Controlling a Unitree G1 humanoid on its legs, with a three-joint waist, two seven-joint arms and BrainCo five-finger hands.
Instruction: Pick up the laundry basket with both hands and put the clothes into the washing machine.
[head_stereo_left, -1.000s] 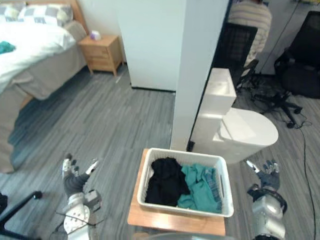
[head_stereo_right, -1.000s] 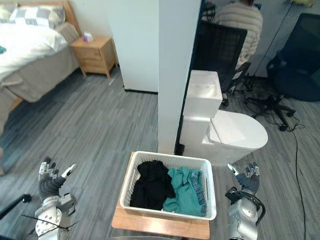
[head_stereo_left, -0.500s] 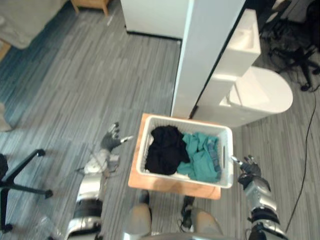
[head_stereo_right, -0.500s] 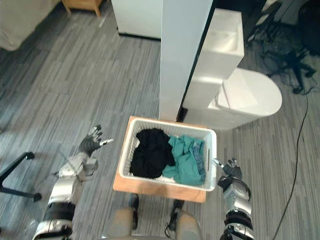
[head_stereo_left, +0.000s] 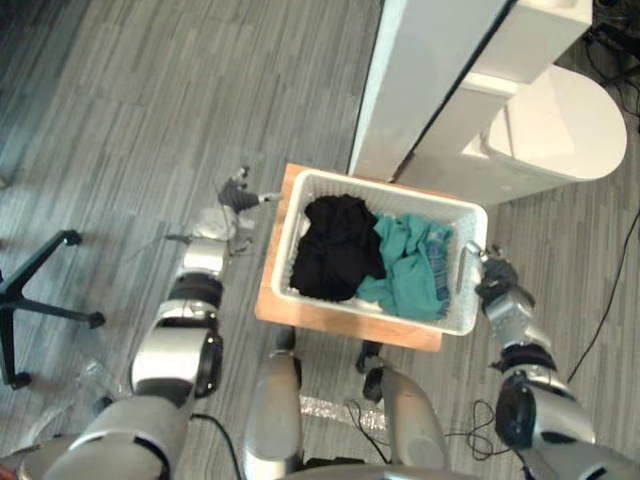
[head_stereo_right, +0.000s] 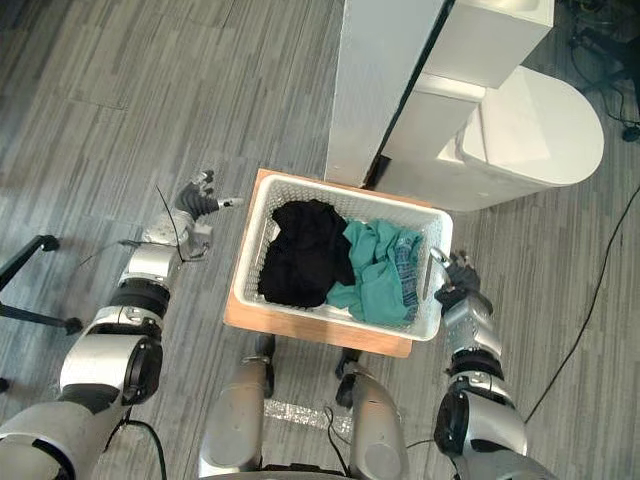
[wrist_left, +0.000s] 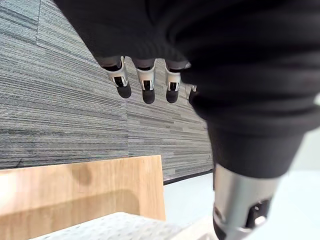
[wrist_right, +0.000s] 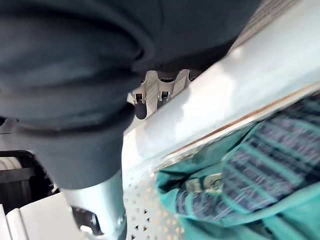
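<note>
A lopsided lift threatens: the left robot hand (head_stereo_left: 237, 190), digits spread apart, hovers just beside the laundry basket (head_stereo_left: 284, 245), which holds black and teal clothes (head_stereo_left: 340, 250) on a small wooden desk (head_stereo_left: 340, 325). The right robot hand (head_stereo_left: 497, 277) meets the opposite rim, its fingers still spread open. Raising one side alone would likely tip the load.

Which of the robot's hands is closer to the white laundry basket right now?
Right. The right hand is right at the rim on the laundry basket's right side. The left hand hangs beside its left side with a small gap, fingers straight.
</note>
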